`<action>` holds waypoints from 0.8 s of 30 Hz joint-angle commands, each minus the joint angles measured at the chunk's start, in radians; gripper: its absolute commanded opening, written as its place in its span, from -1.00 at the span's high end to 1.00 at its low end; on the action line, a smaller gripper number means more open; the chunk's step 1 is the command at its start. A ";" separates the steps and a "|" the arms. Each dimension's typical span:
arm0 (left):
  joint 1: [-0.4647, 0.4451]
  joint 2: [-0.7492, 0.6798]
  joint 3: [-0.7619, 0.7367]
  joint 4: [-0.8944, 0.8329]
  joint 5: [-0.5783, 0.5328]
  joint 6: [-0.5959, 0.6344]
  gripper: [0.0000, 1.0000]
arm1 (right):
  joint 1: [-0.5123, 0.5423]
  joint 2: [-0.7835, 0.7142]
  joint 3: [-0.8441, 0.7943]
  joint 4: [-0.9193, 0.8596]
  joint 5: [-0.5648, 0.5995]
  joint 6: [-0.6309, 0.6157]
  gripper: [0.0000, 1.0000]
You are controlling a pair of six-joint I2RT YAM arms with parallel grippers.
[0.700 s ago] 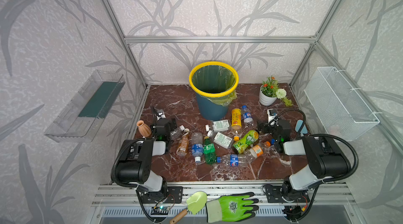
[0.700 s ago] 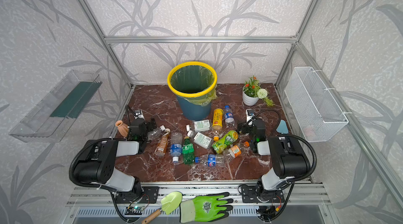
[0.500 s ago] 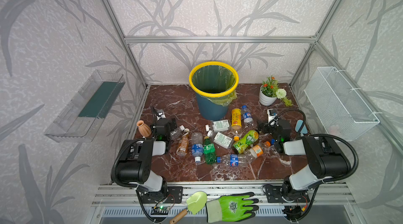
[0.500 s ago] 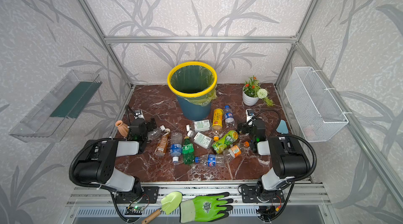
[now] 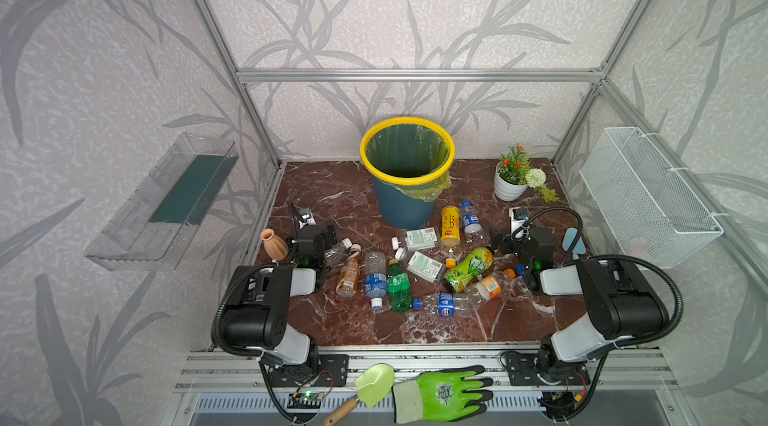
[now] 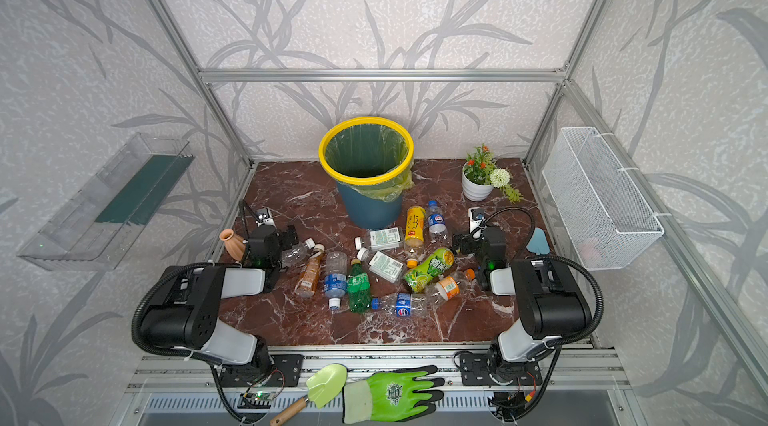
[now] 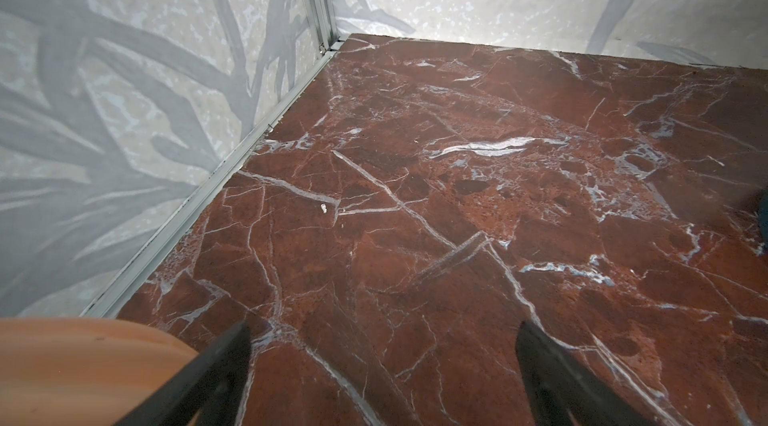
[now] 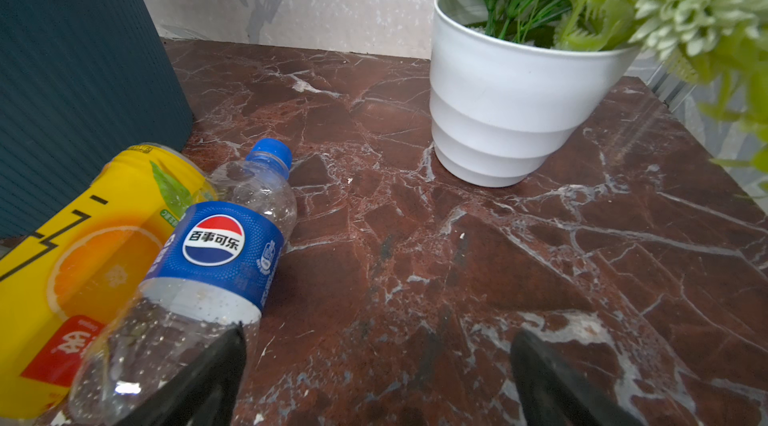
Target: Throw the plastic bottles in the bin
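Jaws of the left gripper point(image 7: 384, 341) stand spread wide with nothing between them, only bare marble tabletop point(image 7: 457, 195) ahead. One finger point(image 7: 220, 361) sits just beside the terracotta vase point(image 7: 83, 366), contact not resolvable. Jaws of the right gripper point(image 8: 378, 345) are equally wide and empty. One finger point(image 8: 208, 378) overlaps the base of a clear blue-labelled bottle point(image 8: 216, 253); touching or not, I cannot tell. That bottle lies on its side against a yellow bottle point(image 8: 83, 245), both just near-right of the bin point(image 8: 75, 71), with the white flower pot point(image 8: 507, 112) further right. In a top view the bin stands upright at far centre, yellow rim and green liner open upward; no bottle visible inside as far as the view reaches. The other plastic bottles point(image 5: 375, 278) lie scattered on the marble between the two arms: a clear bottle point(image 5: 337, 248) just right of the left gripper, an orange-brown bottle point(image 5: 349, 274), a green bottle point(image 5: 399, 285), two flat white-labelled bottles point(image 5: 419, 239), a lime-labelled bottle point(image 5: 469, 268), more beside them. Count roughly eleven, all down on the table. Judgement: task at its start, no bottle delivered, none gripped; every bottle is yet to be picked and dropped in. Nearest candidates: the clear bottle for the left arm, the blue-labelled one for the right.
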 commanded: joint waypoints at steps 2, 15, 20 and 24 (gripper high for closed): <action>0.001 -0.007 0.014 0.010 0.000 0.000 -0.98 | 0.003 -0.004 0.022 0.008 -0.010 -0.006 -0.99; -0.006 -0.220 0.400 -0.813 0.061 0.001 -0.95 | 0.001 -0.216 0.266 -0.678 -0.033 0.129 -1.00; -0.007 -0.285 0.389 -0.869 0.086 -0.009 -0.95 | 0.012 -0.191 0.370 -0.865 -0.084 0.195 -0.90; -0.013 -0.314 0.351 -0.850 0.094 -0.066 -0.95 | 0.076 -0.143 0.484 -1.011 -0.075 0.214 -0.89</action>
